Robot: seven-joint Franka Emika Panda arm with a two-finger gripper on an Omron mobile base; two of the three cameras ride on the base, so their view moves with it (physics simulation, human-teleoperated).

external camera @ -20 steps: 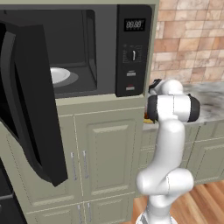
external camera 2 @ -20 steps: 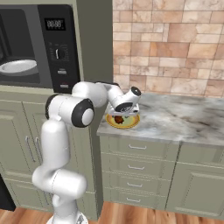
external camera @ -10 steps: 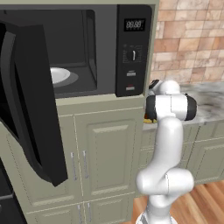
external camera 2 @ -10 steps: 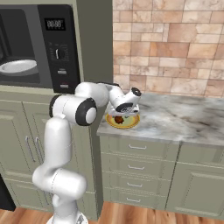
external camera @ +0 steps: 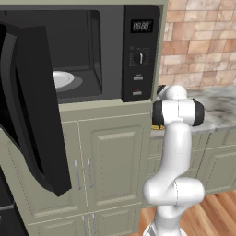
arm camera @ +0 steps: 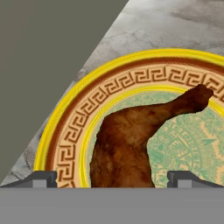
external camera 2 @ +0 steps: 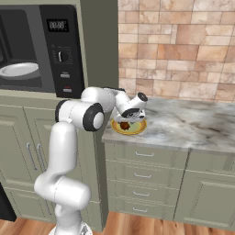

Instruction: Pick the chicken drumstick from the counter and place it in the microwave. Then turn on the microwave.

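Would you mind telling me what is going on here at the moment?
The robot arm has its open gripper poised right over the chicken drumstick, which lies on a round yellow-rimmed plate on the counter. The fingers straddle the meaty end without closing on it. The microwave stands with its door swung open, its white turntable bare.

Glossy white rounded arm segments, black bands at joints, small dark gripper [external camera 2: 130, 118] tips

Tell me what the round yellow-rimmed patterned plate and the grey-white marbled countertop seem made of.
The round yellow-rimmed patterned plate looks like glazed ceramic: smooth banded rim with a printed key pattern. The grey-white marbled countertop looks like polished stone, perhaps marble, judging by its cloudy grey veining.
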